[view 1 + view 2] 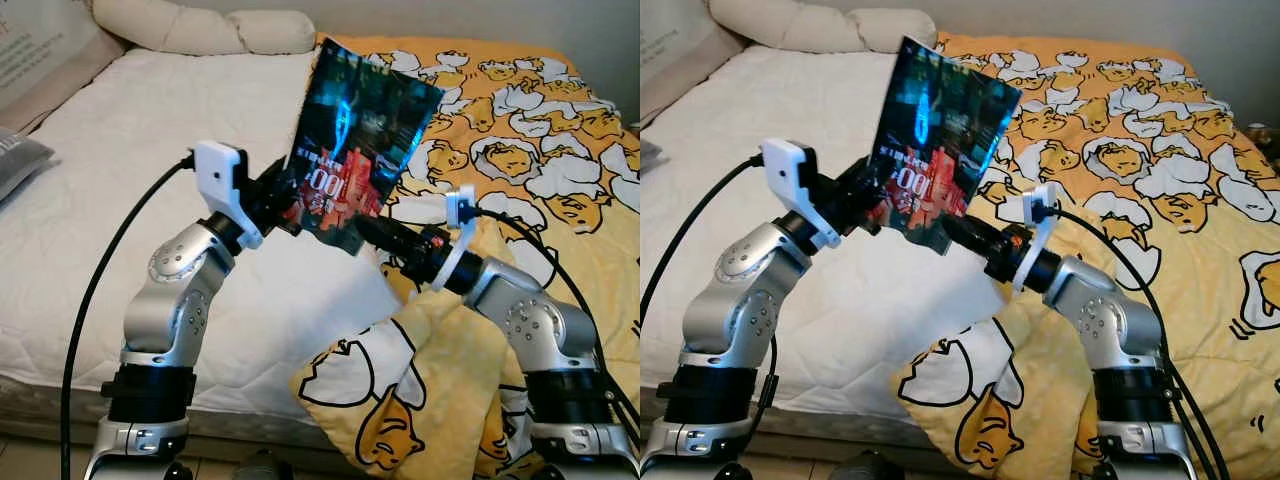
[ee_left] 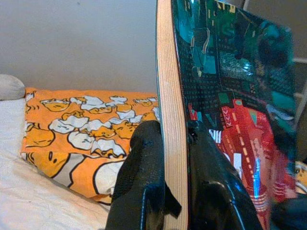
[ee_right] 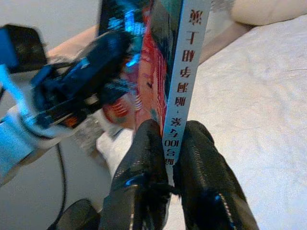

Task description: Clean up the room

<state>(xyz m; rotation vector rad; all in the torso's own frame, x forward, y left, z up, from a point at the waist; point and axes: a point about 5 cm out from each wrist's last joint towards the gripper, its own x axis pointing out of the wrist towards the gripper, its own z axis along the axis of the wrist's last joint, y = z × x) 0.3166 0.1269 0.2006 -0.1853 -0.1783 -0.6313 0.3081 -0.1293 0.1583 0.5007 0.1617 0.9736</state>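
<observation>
At the far left of our head view a grey pillow (image 1: 18, 160) lies at the edge of the white mattress (image 1: 130, 160); a cream bolster (image 1: 200, 28) runs along the head of the bed behind it. Our left arm rises from the foot of the bed, a black cable looping beside it; the left gripper (image 1: 283, 205) is clamped on the lower left edge of a book (image 1: 358, 140), and in the left wrist view one black finger (image 2: 141, 177) presses each side of the cream page block, so we are grasping it firmly. The book is held up in the air above the mattress, between our two arms, tilted with its top leaning away to the right; its glossy cover is dark teal above and red below, with large white numerals near the bottom. The right gripper (image 1: 372, 232) meets the book at its lower right corner; in the right wrist view its fingers (image 3: 144, 158) pinch the white spine, which carries printed characters, so this one too is closed on the book. Further right our right arm bends up over a yellow blanket (image 1: 520, 120) printed with white and orange cartoon figures; the blanket covers the right half of the bed and a folded corner hangs down over the mattress edge between the arms.
</observation>
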